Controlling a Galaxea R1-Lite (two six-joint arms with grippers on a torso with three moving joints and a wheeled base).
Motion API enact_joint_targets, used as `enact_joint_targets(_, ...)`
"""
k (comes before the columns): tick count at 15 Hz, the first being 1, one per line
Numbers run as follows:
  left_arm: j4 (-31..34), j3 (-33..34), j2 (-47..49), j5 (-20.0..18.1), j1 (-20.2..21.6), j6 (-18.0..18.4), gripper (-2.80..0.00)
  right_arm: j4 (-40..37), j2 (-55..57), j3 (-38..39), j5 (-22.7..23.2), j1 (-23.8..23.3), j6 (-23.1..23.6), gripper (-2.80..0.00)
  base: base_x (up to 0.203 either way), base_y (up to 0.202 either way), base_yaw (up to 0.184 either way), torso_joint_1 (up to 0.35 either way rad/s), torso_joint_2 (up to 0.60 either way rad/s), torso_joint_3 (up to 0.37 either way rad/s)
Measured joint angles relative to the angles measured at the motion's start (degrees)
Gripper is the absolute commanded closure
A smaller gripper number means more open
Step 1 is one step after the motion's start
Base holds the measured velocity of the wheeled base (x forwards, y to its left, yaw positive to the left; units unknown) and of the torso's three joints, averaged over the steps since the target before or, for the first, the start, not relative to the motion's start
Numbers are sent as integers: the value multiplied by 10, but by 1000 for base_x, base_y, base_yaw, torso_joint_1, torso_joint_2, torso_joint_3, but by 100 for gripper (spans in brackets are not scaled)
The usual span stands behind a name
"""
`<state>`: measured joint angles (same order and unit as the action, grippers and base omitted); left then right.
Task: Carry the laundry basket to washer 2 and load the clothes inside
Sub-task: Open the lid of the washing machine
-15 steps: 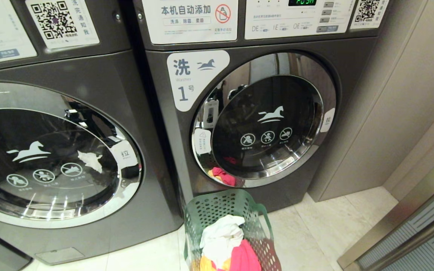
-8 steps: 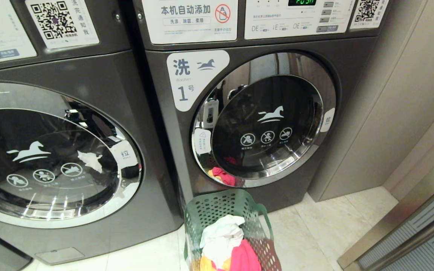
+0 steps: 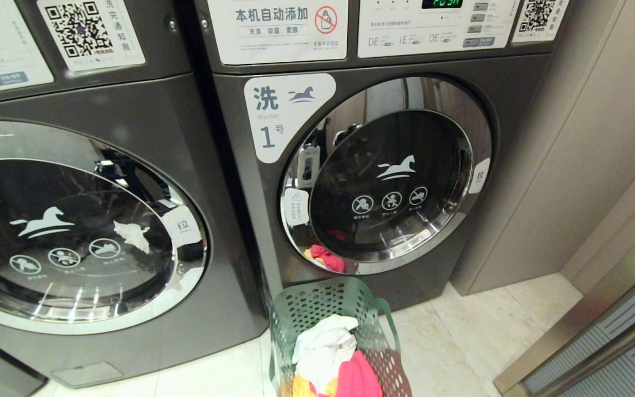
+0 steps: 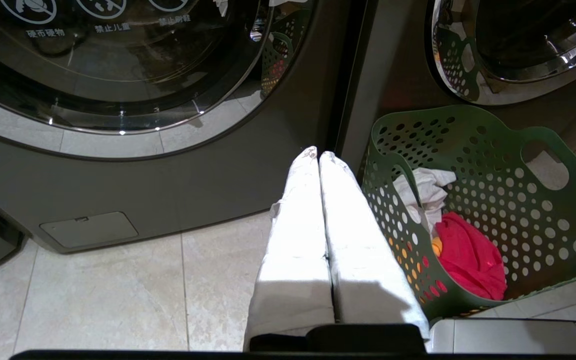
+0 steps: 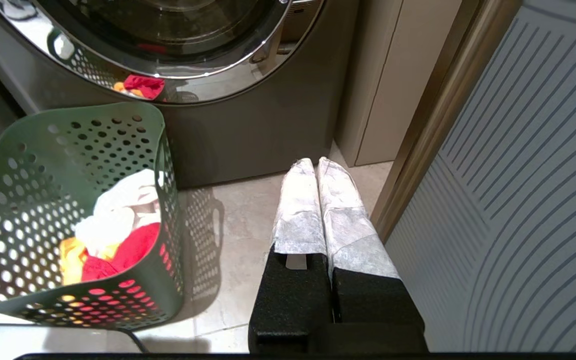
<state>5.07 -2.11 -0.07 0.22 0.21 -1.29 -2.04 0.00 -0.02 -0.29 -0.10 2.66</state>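
The dark green laundry basket (image 3: 317, 306) stands on the tiled floor in front of the washer labelled 1 (image 3: 240, 220), near the seam between the two washers. The clothes (image 3: 326, 344) lie inside it: white on top, pinkish-red and yellow-orange beneath. A second, identical washer (image 3: 130, 110) stands to the left; its number label is out of view, so I cannot tell whether it is washer 2. My left gripper (image 4: 318, 152) hangs shut and empty just left of the basket (image 4: 468, 145). My right gripper (image 5: 316, 161) is shut and empty, to the right of the basket (image 5: 108, 135). Neither gripper shows in the head view.
Both washer doors are closed; the door (image 3: 386, 176) of washer 1 reflects the basket. A beige wall panel (image 3: 571, 138) stands right of washer 1. A ribbed grey panel with a metal frame (image 5: 518, 200) runs close along my right gripper. Tiled floor (image 4: 118, 290) lies before the left washer.
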Motion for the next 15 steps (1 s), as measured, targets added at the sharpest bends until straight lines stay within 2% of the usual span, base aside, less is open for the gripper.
enact_joint_targets(2,0,0,0,0,0,0,0,-1,0,0,0,0,2,0,0,0,0,0,0,0)
enact_joint_targets(6,0,0,0,0,0,-1,0,1,0,0,-2,0,-31,0,0,0,0,0,0,0)
enact_joint_targets(11,0,-1,0,0,0,1,0,1,0,0,-3,0,-29,0,0,0,0,0,0,0)
enact_joint_targets(15,0,-39,0,-18,0,25,0,1,0,0,-3,0,-34,0,0,0,0,0,0,0)
